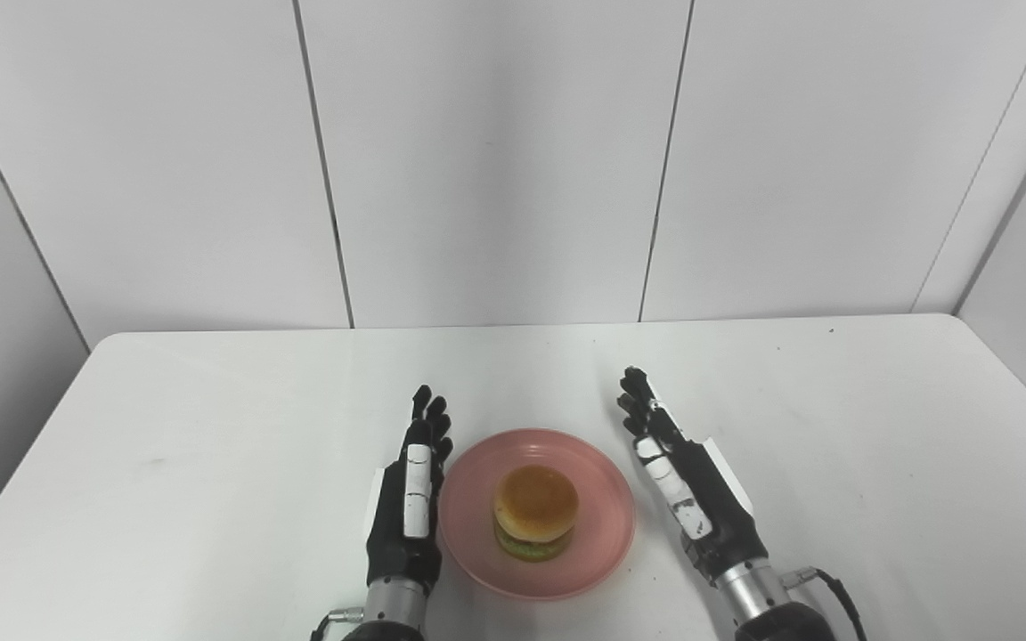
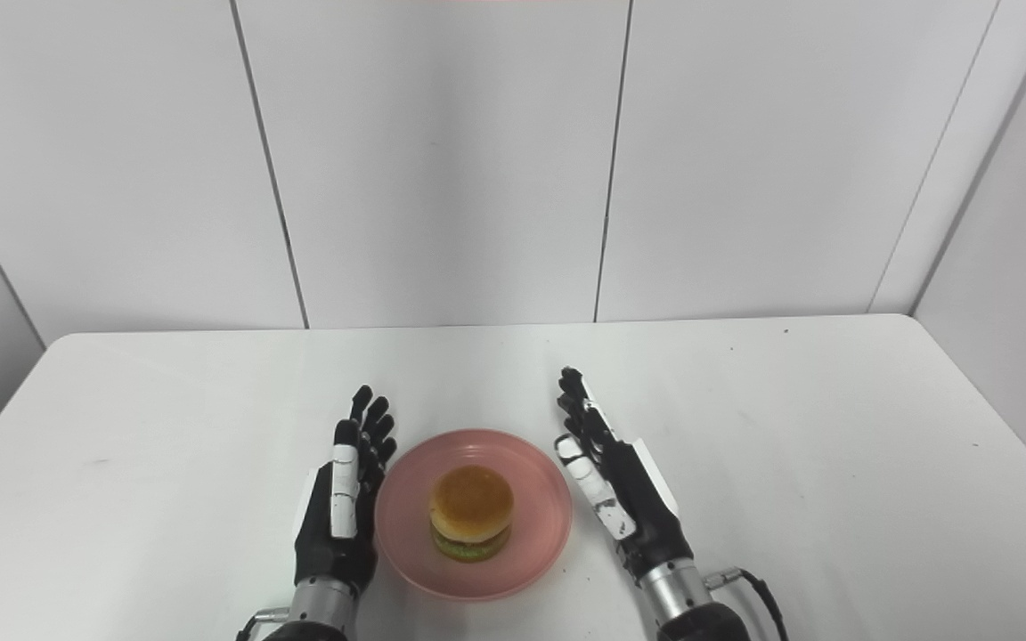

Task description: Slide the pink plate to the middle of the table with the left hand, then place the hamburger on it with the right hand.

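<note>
Between the two hands sits the plate, so starting at the left hand (image 1: 408,503): fingers straight and loosely apart, holding nothing, edge-on w/ its side just beside the pink plate (image 1: 598,534) rim, maybe touching, can't tell. Right hand (image 1: 689,481) is also flat-open and empty, near the plate's other side but w/ a small gap. Hamburger (image 1: 535,512) is upright in the middle of the plate, which is roughly mid-table (image 1: 210,427), near the front. Imo both steps look done and the hands are just parked clear.
</note>
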Tool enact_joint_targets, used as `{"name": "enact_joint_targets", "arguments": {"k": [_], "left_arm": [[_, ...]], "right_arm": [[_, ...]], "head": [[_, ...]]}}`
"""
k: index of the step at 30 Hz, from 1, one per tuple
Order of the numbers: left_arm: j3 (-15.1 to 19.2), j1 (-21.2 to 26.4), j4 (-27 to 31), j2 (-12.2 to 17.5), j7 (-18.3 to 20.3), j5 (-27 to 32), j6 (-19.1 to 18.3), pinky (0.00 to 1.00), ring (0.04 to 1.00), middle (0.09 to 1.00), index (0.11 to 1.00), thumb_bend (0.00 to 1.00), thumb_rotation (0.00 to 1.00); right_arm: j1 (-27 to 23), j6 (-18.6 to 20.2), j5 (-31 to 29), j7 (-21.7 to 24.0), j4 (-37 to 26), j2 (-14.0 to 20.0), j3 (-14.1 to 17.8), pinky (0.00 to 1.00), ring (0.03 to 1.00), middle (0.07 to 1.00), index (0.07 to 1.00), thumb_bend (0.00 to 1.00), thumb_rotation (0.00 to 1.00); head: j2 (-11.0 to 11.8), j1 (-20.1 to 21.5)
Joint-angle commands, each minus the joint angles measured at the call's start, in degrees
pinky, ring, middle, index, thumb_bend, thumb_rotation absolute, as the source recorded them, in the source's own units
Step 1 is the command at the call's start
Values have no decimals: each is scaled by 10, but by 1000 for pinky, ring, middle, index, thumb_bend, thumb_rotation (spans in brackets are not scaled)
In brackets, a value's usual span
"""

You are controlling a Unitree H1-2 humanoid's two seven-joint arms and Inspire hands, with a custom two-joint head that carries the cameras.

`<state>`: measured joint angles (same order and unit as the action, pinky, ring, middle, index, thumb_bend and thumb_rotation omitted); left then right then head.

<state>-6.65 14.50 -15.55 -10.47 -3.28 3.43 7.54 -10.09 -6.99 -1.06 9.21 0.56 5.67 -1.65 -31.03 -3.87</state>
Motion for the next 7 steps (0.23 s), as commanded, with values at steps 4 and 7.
{"name": "enact_joint_targets", "arguments": {"k": [4, 7], "left_arm": [[-1, -40, -12, -13, 3, -2, 9, 1000, 995, 987, 979, 791, 1000], [-4, -41, -9, -8, 6, -4, 7, 1000, 999, 991, 983, 791, 1000]], "right_arm": [[-10, 9, -7, -20, -20, -20, 5, 1000, 1000, 1000, 1000, 678, 985], [-8, 26, -4, -32, -21, -29, 6, 1000, 1000, 1000, 1000, 689, 1000]], "head": [[0, 0], [-1, 3]]}}
